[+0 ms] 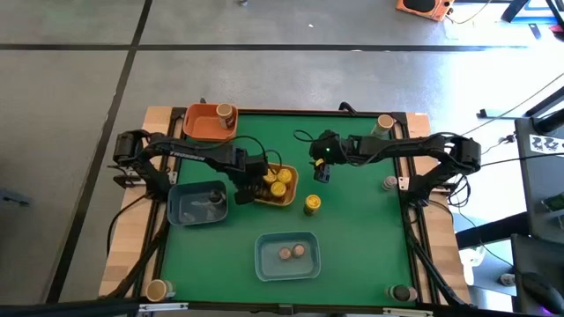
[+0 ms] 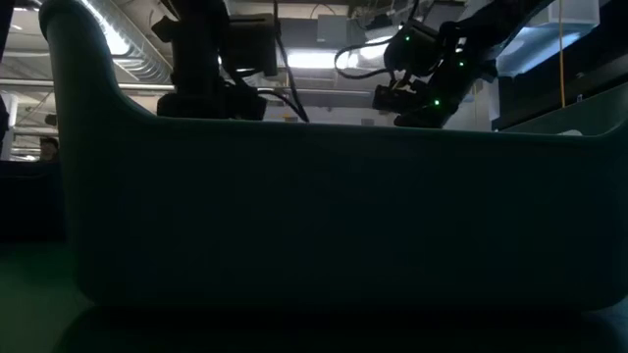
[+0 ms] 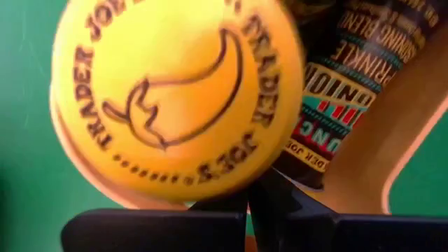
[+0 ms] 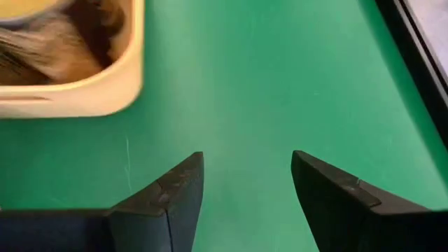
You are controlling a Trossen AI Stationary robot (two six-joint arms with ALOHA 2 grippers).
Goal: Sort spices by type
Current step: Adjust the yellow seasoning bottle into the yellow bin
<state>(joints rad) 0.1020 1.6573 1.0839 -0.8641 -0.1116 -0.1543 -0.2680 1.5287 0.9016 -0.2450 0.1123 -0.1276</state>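
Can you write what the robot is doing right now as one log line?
task: sort spices | left gripper: shut, at yellow tray | right gripper: open, empty, above mat | loose yellow-lid jar: on mat

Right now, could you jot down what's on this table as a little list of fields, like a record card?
Surface: green table
Orange tray: one tan-lidded jar
Yellow tray: yellow-lidded jars
Front blue tray: two tan-lidded jars
Left blue tray: contents unclear
Loose jar: yellow lid, on the mat beside the yellow tray
Left tool: shut, at the yellow tray
Right tool: open, empty, above bare mat
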